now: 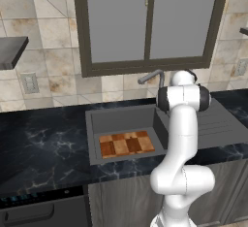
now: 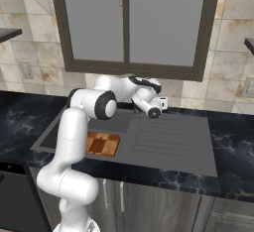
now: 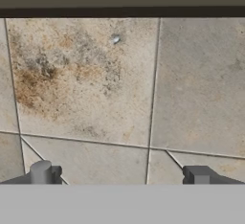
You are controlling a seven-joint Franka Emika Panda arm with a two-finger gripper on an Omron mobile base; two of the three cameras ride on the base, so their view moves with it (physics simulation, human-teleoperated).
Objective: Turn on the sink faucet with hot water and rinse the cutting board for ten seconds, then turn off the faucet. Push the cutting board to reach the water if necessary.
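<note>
The hand [image 3: 119, 176] stood wide apart and empty, facing beige stained wall tiles [image 3: 86, 84] under a dark window frame [image 3: 119, 11]. One slim grey metal gooseneck faucet [image 1: 151, 77] rose just beside it. Below and well apart, one checkered tan-and-brown wooden cutting board [image 1: 127, 143] lay flat in the dark grey recessed sink [image 1: 121, 119] of the black marbled bench [image 1: 43, 146].

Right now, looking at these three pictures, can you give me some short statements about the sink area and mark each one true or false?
1. The cutting board lies inside the sink. True.
2. Water is running from the sink faucet. False: no stream is visible.
3. The gripper is open and holds nothing. True.
4. The hand view looks down into the basin. False: it faces the tiled wall.
5. The cutting board is plain white. False: it is checkered tan and reddish-brown.
</note>
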